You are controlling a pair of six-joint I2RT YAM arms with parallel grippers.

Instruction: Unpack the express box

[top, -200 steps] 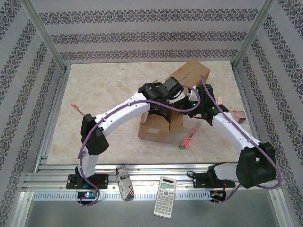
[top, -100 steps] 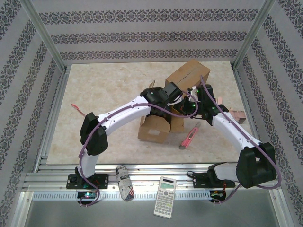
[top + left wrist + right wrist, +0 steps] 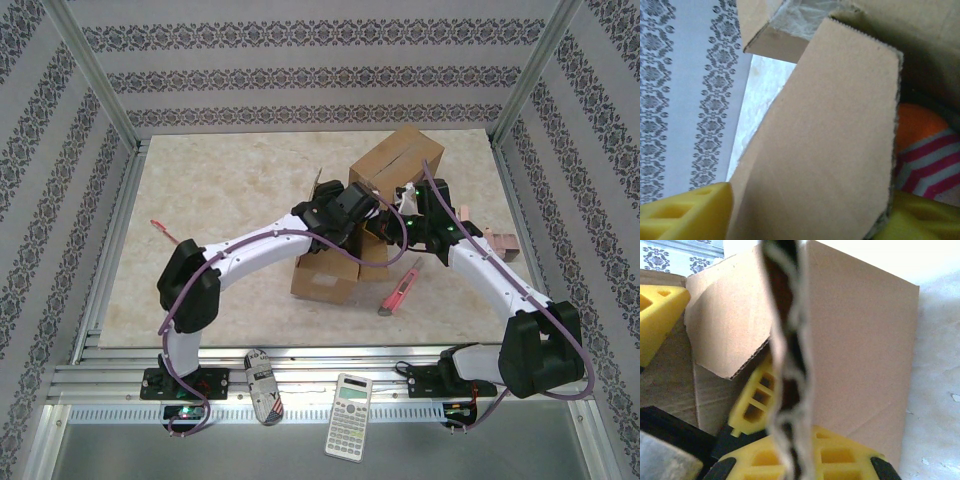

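The express box (image 3: pixel 325 275), brown cardboard with its top flaps up, stands mid-table. Both grippers meet over its far right corner. My left gripper (image 3: pixel 362 215) is open; its yellow fingers (image 3: pixel 685 212) straddle an upright flap (image 3: pixel 825 140) without pinching it. Inside the box lies something orange with pink and white stripes (image 3: pixel 925 145). My right gripper (image 3: pixel 405 228) is shut on another flap, whose corrugated edge (image 3: pixel 790 365) runs up between its yellow fingers (image 3: pixel 845 460). In the right wrist view the left gripper's fingers (image 3: pixel 757 400) stand apart beside that flap.
A larger closed cardboard box (image 3: pixel 400 155) stands just behind. A pink utility knife (image 3: pixel 400 288) lies to the right of the express box, a red pen (image 3: pixel 163 232) at far left, a pinkish object (image 3: pixel 500 240) at right. A calculator (image 3: pixel 350 402) rests on the front rail.
My left gripper has opened and dropped lower toward the box's far flap, its arm swinging slightly left. The right gripper has kept its hold on the flap.
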